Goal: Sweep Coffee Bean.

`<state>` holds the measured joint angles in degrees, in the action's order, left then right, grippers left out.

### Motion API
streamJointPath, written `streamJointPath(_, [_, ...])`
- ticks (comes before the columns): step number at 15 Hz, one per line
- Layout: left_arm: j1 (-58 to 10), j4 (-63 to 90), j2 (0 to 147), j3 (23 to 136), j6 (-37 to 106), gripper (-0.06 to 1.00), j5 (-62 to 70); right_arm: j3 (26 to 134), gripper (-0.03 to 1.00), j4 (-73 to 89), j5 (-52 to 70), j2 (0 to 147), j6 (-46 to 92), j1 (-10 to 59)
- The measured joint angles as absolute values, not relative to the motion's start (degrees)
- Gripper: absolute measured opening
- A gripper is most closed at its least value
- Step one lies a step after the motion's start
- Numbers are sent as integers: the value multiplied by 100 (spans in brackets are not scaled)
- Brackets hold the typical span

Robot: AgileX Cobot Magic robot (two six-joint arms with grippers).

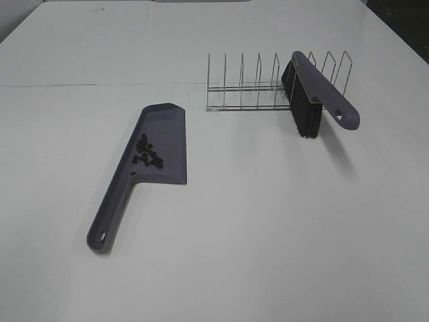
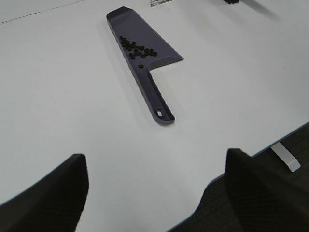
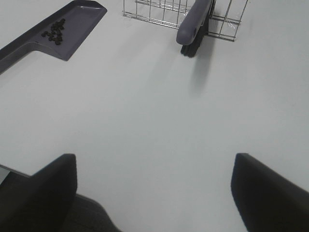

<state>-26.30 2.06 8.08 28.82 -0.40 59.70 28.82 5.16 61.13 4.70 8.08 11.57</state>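
A purple-grey dustpan (image 1: pixel 157 144) lies on the white table, handle toward the front. A small cluster of dark coffee beans (image 1: pixel 147 151) sits on its pan; they also show in the left wrist view (image 2: pixel 137 48) and the right wrist view (image 3: pixel 54 31). A purple brush with black bristles (image 1: pixel 315 94) rests in a wire rack (image 1: pixel 255 84) at the back right. Neither gripper shows in the exterior view. My left gripper (image 2: pixel 157 186) is open and empty, near the table's front edge, well short of the dustpan handle (image 2: pixel 157 101). My right gripper (image 3: pixel 154 191) is open and empty, well short of the brush (image 3: pixel 195 21).
The table's front edge (image 2: pixel 241 162) shows in the left wrist view, with a dark floor beyond it. The wire rack also shows in the right wrist view (image 3: pixel 154 9).
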Motion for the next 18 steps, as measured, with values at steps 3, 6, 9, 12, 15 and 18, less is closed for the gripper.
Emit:
streamJointPath(3, [-2630,97,808,2882,-46,74,5970,2882,77,516,6113,470,808,1157])
streamJointPath(6, [-2630,97,808,2882,-52,74,5970,2882,77,516,6113,470,808,1157])
streamJointPath(9, [-2630,97,808,2882,-52,74,5970,2882,77,516,6113,470,808,1157])
streamJointPath(12, [-2630,97,802,2882,-52,74,5970,2882,77,516,6113,470,808,1157])
streamJointPath(15, [-1919,97,642,2882,-52,74,5970,2882,77,516,6113,470,808,842])
streamJointPath(18, [-653,92,115,2882,-52,74,5970,2882,77,516,6113,470,808,195])
